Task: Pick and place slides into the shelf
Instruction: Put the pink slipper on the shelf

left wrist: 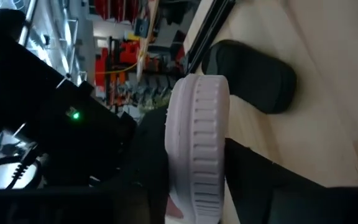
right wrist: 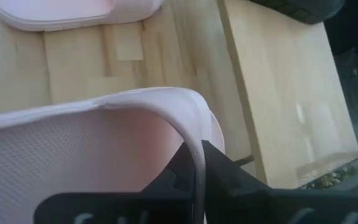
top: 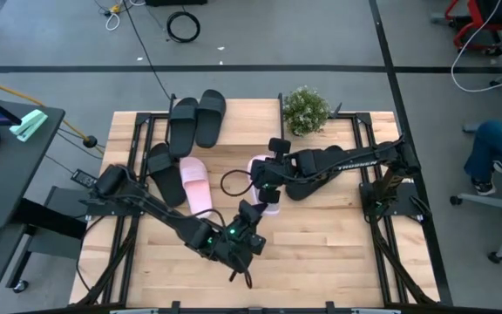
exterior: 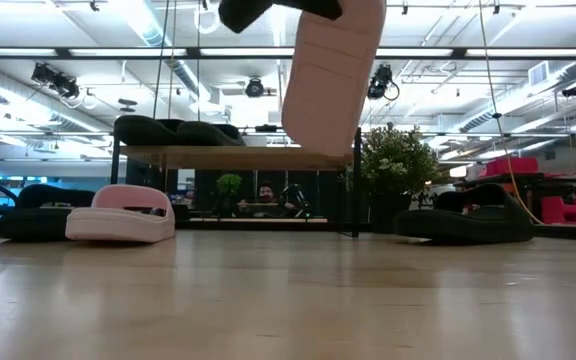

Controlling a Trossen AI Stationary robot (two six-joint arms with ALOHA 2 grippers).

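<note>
A wooden surface [top: 321, 244] carries a low shelf [top: 234, 131]. The right pincer [top: 267, 190] is clamped on a pink slide's [exterior: 333, 75] strap, lifted short of the shelf. The left pincer [top: 244, 275], nearer, cannot be read. Carry it level, clearing the top board.

A: Any text readable in the views?

B: Only one spot. The right arm [top: 356, 160] carried white lettering along its link in the high view, too small to make out for sure.

A: Slides, shelf, plant pot?

B: No labels or brands were legible on any of them. The room behind the table showed no readable signs either.
</note>
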